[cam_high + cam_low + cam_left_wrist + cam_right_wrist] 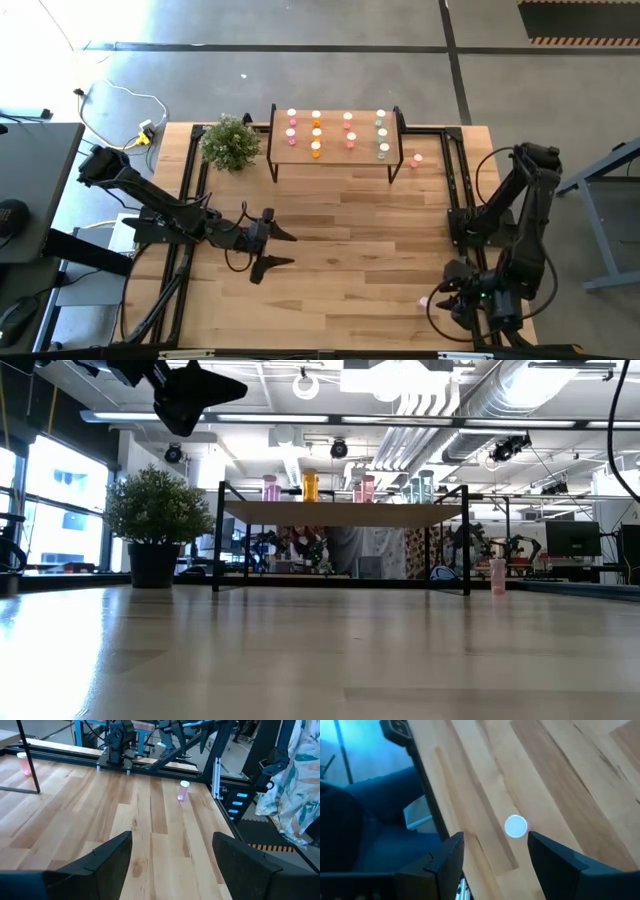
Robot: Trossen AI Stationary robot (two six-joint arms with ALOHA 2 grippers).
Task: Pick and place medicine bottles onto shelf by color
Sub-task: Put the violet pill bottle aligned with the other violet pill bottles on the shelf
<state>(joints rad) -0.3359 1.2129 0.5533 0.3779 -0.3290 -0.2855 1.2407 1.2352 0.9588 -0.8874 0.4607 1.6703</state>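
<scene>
**While One Pink Bottle Is Waiting, the Right Gripper Is Hanging Right Over It**

While most of the tiny round medicine bottles [334, 132] are already standing in colour rows on the small light-wood shelf with thin black legs [335, 155], two little pink ones are still standing on the big wood-plank table [340, 240].

One small pink bottle with a white round cap [515, 826] is standing just under the right gripper [447, 292], near the table's edge. In the right wrist view I am seeing its cap from straight above, so the bottle is standing upright with its long side pointing up toward the gripper. The cap is sitting between the two dark fingers [552, 857], a bit ahead of their tips. The fingers are standing wide apart and are holding nothing. I think this gripper is only needing to go down and a little forward before it squeezes.

The left gripper [272, 249] is hanging above the middle of the table, well apart from this bottle. Its fingers are spread wide and holding nothing too. The right arm is much nearer, so this bottle looks like its job.

The other loose pink bottle [417, 159] is standing just beside the shelf's leg, far ahead of both grippers.
</scene>
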